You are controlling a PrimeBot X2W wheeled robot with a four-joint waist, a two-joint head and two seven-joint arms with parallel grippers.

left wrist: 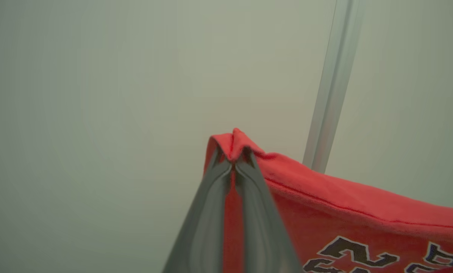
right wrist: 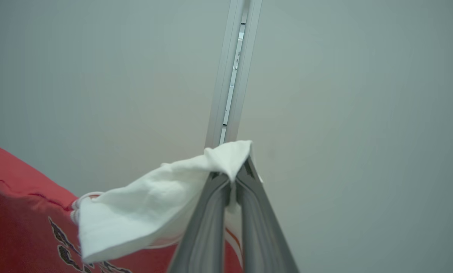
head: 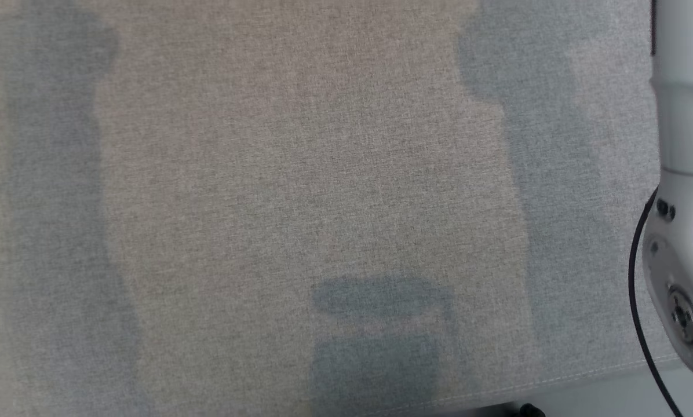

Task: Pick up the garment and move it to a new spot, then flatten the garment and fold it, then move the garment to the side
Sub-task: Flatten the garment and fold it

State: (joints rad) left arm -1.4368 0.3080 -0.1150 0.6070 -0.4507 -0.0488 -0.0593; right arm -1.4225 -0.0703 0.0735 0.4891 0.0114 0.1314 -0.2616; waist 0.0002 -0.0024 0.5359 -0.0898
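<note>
The garment [left wrist: 344, 212] is red cloth with dark printed lettering and a white part [right wrist: 147, 204]. My left gripper [left wrist: 233, 161] is shut on a pinched red corner of it, held up in front of a pale wall. In the right wrist view my right gripper [right wrist: 232, 178] is shut on the white fold, with the red body [right wrist: 18, 223] hanging to the lower left. The head view looks down on a grey fabric surface [head: 323, 174] with my right arm's pale forearm [head: 685, 220] at its right edge; the garment is out of that view.
A pale metal rail [right wrist: 234, 72] runs up the wall behind both grippers and appears as a rail [left wrist: 334, 87] in the left wrist view. The grey surface's front seam edge [head: 584, 379] lies at the lower right. Arm shadows fall across it.
</note>
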